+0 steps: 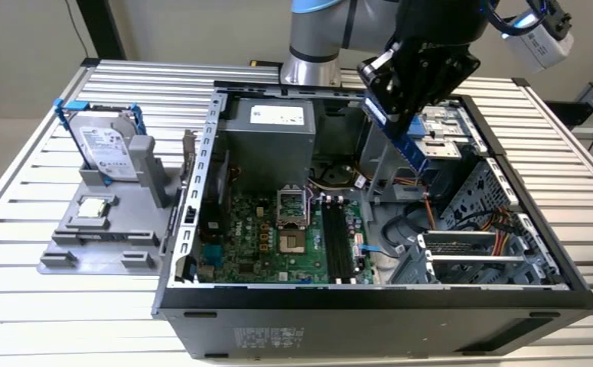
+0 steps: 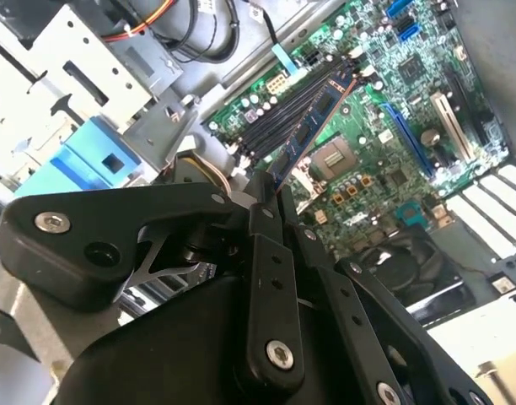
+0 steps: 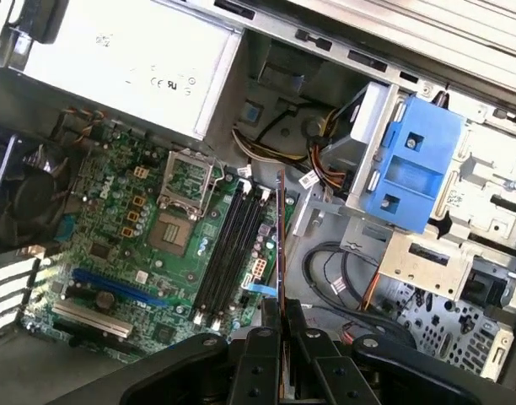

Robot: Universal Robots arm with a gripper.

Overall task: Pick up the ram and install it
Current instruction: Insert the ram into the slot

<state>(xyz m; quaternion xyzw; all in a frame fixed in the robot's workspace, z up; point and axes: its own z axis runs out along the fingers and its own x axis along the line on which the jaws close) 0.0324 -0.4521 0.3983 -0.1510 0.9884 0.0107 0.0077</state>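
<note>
My gripper [image 1: 390,115] hangs over the open computer case [image 1: 378,294], shut on the ram [image 1: 406,144]. The ram is a long thin blue-green stick that slants down from the fingers above the case's right half in the exterior view. In the second wrist view the ram [image 2: 315,125] runs out from the gripper [image 2: 271,196] towards the black memory slots [image 2: 279,118] on the green motherboard [image 2: 384,160], still well above them. The first wrist view has the ram [image 3: 281,240] edge-on, rising from the gripper [image 3: 281,309] just beside the memory slots [image 3: 233,245].
A grey holder [image 1: 102,229] at the exterior view's left carries a silver hard drive in a blue frame [image 1: 107,141] and a small square chip [image 1: 92,206]. Inside the case are the power supply [image 1: 265,130], a blue drive bay [image 3: 414,164], cables [image 3: 334,270] and the processor socket [image 3: 174,232].
</note>
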